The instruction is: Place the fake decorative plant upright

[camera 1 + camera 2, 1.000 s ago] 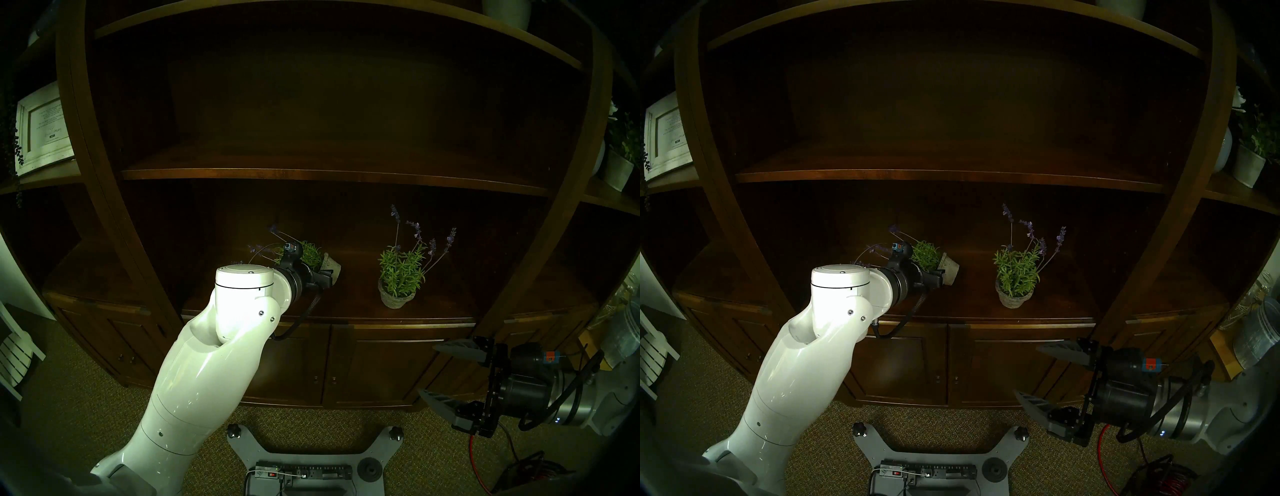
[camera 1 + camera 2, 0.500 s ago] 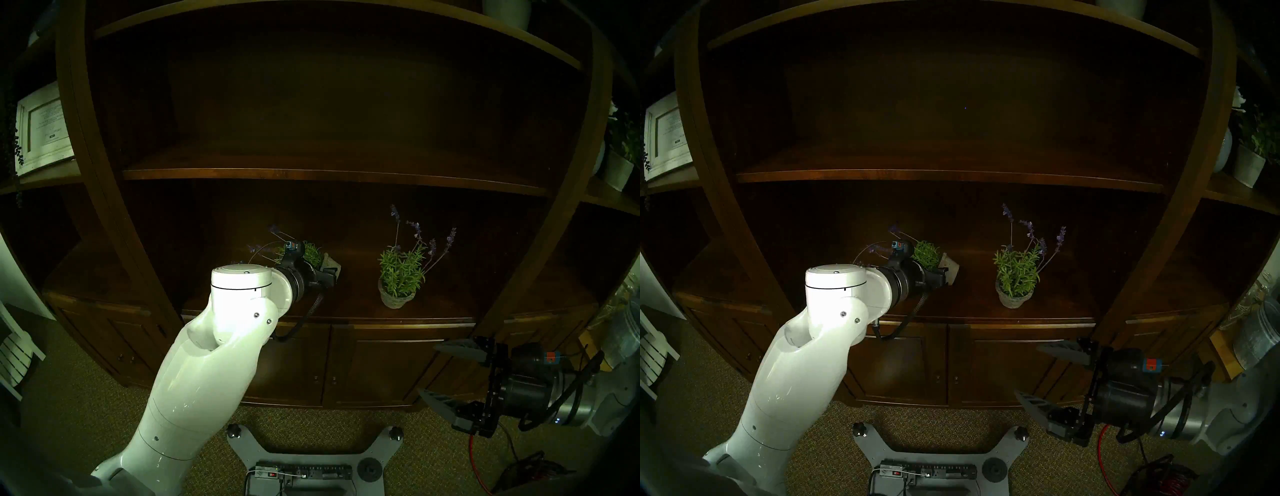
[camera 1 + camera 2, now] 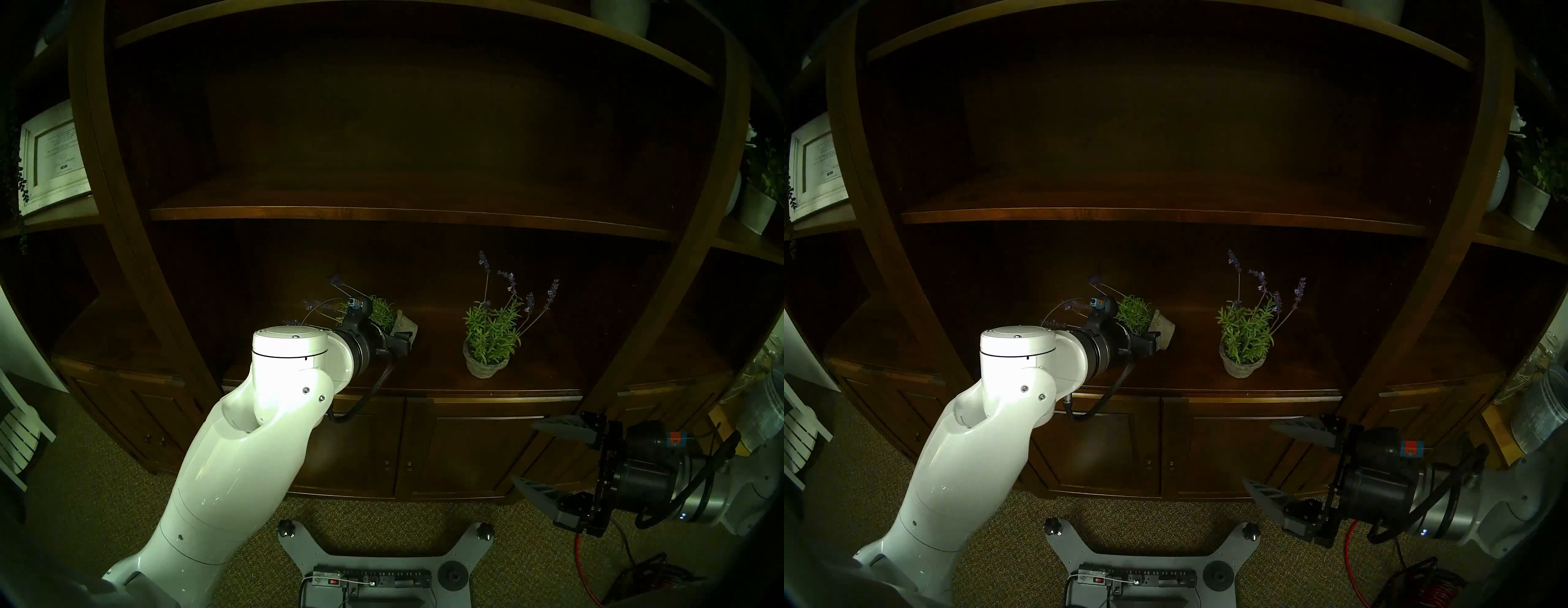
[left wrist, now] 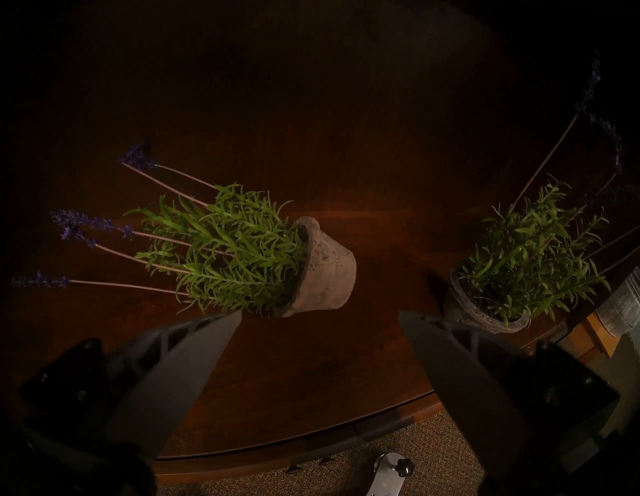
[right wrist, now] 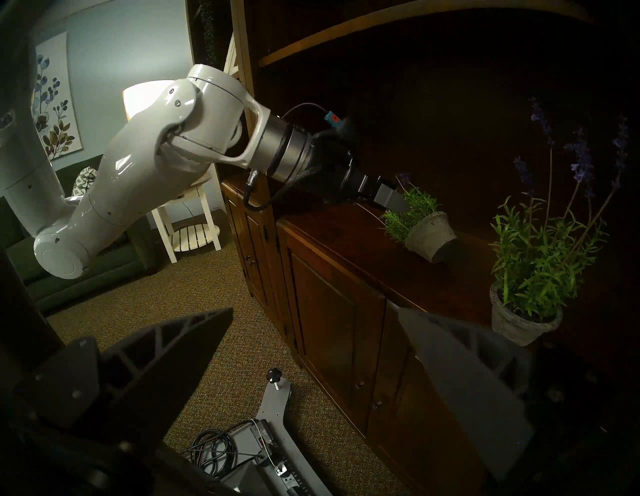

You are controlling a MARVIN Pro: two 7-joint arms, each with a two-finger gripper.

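A fake lavender plant in a grey pot [image 3: 406, 327] lies tipped on its side on the dark wooden shelf [image 3: 424, 373], with its pot to the right and its purple flower stems to the left. It also shows in the left wrist view [image 4: 322, 266], the head right view [image 3: 1164, 329] and the right wrist view [image 5: 431, 230]. My left gripper [image 4: 320, 313] is open, just in front of the pot, touching nothing. My right gripper [image 3: 526, 452] is open and empty, low in front of the cabinet doors.
A second lavender plant [image 3: 488, 339] stands upright on the same shelf to the right, also in the left wrist view [image 4: 512, 256]. Another shelf board [image 3: 382, 212] runs above. The side bays hold a framed picture [image 3: 53, 157] and a white potted plant [image 3: 759, 204].
My left arm's elbow has swung a little left and down, and its gripper has edged slightly closer to the tipped pot. The plants and the right arm have not moved.
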